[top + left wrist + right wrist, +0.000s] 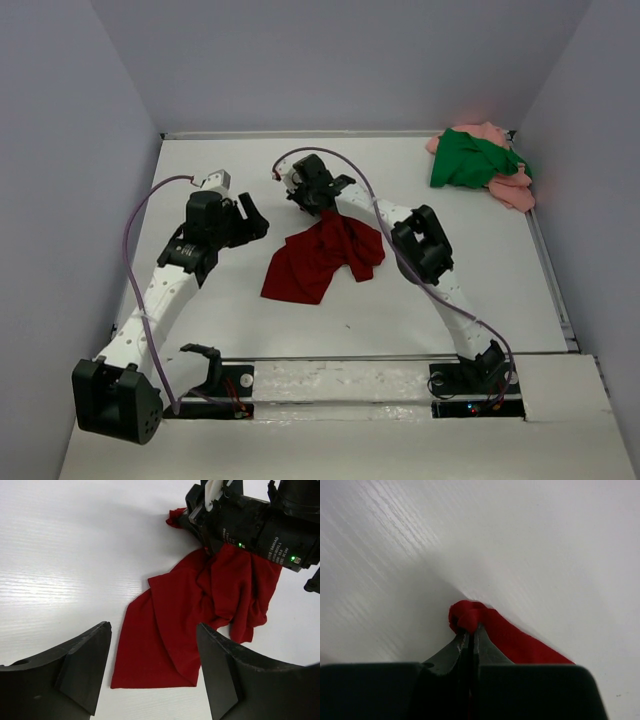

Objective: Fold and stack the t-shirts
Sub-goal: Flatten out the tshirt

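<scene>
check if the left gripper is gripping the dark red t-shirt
No, the left gripper is open and holds nothing; the dark red t-shirt lies beyond it.

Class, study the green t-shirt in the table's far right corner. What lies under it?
A salmon pink t-shirt lies under the green t-shirt, poking out at its far and right edges. Its covered middle, and anything else beneath, cannot be seen.

My right gripper (320, 210) blocked the far end of the dark red shirt (315, 265); open worktop (230, 310) lay along its left and near edges.
</scene>
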Controlling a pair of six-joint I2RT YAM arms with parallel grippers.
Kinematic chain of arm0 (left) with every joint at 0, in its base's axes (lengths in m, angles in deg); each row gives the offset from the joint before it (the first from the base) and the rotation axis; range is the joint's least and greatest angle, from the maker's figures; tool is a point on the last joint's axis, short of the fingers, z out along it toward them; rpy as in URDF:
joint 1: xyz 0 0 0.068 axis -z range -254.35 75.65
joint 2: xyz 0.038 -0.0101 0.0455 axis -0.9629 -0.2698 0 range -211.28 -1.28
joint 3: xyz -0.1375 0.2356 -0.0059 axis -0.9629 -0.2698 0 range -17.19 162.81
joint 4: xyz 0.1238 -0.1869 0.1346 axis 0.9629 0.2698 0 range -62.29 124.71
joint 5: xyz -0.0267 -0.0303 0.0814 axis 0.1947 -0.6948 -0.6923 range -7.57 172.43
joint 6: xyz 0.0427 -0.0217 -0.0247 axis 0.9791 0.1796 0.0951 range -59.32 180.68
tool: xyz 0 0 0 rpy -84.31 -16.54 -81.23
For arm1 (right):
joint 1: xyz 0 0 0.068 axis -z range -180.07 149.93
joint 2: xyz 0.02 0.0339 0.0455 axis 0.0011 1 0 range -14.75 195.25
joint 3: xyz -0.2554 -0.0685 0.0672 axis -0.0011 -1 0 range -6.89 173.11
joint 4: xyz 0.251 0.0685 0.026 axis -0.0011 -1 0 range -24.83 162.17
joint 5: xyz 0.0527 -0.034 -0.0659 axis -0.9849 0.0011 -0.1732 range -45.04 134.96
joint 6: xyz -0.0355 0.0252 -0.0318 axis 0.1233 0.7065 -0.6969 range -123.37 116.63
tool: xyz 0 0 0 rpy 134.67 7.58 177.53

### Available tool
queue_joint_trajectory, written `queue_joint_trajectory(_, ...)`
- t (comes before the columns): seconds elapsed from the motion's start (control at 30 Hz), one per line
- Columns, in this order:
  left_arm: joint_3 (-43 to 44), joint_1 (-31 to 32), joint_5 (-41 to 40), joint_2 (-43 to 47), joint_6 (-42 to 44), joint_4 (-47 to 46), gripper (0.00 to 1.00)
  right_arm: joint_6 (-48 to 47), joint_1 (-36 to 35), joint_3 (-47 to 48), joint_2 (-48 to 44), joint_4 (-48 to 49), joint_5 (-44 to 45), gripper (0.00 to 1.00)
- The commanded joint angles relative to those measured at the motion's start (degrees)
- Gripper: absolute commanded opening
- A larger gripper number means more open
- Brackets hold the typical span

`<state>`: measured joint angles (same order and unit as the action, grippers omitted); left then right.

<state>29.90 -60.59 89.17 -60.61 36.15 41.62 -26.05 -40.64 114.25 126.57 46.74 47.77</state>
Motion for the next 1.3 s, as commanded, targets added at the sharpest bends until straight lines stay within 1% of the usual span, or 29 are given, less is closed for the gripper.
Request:
queue_joint_trajectory(0.0,-2.1,-0.3,5.1,-1.9,0.4,-6.9,0.78,1.8,-0.3,2.1,-4.4,2.8,3.7,0.00)
queue_joint_trajectory(0.03,-2.6,-0.3,6.9,-2.7,0.1,-8.5,0.77,2.6,0.2,2.2,-5.6,3.2,4.4,0.00)
queue_joint_trajectory(0.1,-3.1,0.2,7.1,-5.9,-1.7,-12.3,0.73,5.9,0.8,2.0,-10.0,3.7,4.6,0.00)
queue_joint_trajectory(0.17,-2.8,0.8,6.7,-8.6,-3.0,-13.8,0.70,9.1,1.4,0.9,-13.4,4.4,4.9,0.00)
queue_joint_trajectory(0.23,-2.0,2.4,6.3,-13.0,-4.0,-17.1,0.66,10.7,2.5,-3.1,-19.2,6.7,6.2,0.00)
queue_joint_trajectory(0.3,-0.2,3.2,5.8,-17.7,-5.0,-17.4,0.65,12.9,3.4,-6.5,-23.1,8.7,6.5,0.00)
queue_joint_trajectory(0.33,0.6,3.4,6.3,-19.1,-5.4,-17.4,0.65,13.7,4.2,-9.3,-26.4,8.7,4.9,0.00)
queue_joint_trajectory(0.37,1.7,3.8,6.2,-22.0,-6.0,-18.3,0.65,14.8,4.2,-11.0,-28.1,9.0,4.3,0.00)
queue_joint_trajectory(0.43,2.8,4.4,5.9,-24.8,-7.1,-18.7,0.62,15.2,4.2,-14.8,-31.3,10.6,4.6,0.00)
queue_joint_trajectory(0.47,4.0,5.1,5.7,-26.3,-7.4,-18.7,0.61,15.7,4.2,-18.4,-34.0,11.1,4.7,0.00)
queue_joint_trajectory(0.5,4.3,5.4,5.5,-29.0,-7.6,-18.7,0.58,16.0,4.2,-20.3,-35.2,12.4,4.7,0.00)
queue_joint_trajectory(0.57,4.7,5.8,5.1,-31.5,-8.9,-19.1,0.56,16.6,4.2,-24.4,-38.4,14.5,4.2,0.00)
queue_joint_trajectory(0.6,4.8,5.9,5.1,-33.6,-9.1,-19.4,0.55,16.9,4.7,-27.5,-39.1,15.2,4.2,0.00)
queue_joint_trajectory(0.67,5.1,6.0,5.1,-35.8,-9.4,-20.2,0.54,17.6,4.7,-29.7,-40.5,15.2,4.3,0.00)
queue_joint_trajectory(0.8,6.4,6.4,3.5,-37.5,-9.1,-19.5,0.54,17.1,4.7,-31.7,-41.9,15.2,4.3,0.00)
queue_joint_trajectory(0.87,6.3,6.5,1.7,-36.8,-9.2,-18.7,0.55,17.0,5.2,-31.9,-42.1,15.2,4.2,0.00)
queue_joint_trajectory(0.97,5.9,6.4,-1.0,-35.0,-9.7,-15.9,0.59,16.8,5.8,-32.3,-41.7,15.2,4.2,0.00)
queue_joint_trajectory(1.0,6.0,6.5,-1.8,-34.8,-10.0,-14.9,0.62,16.9,5.8,-32.4,-41.6,15.2,4.3,0.00)
queue_joint_trajectory(1.03,6.1,6.4,-2.6,-34.5,-10.5,-14.3,0.63,16.9,5.8,-32.3,-41.2,15.2,4.1,0.00)
queue_joint_trajectory(1.1,5.6,6.4,-2.7,-33.8,-11.1,-14.0,0.66,17.1,5.8,-32.2,-40.8,15.2,4.0,0.00)
queue_joint_trajectory(1.27,6.1,6.5,-1.9,-35.4,-11.1,-14.1,0.66,17.4,5.8,-32.0,-40.0,15.2,3.4,0.00)
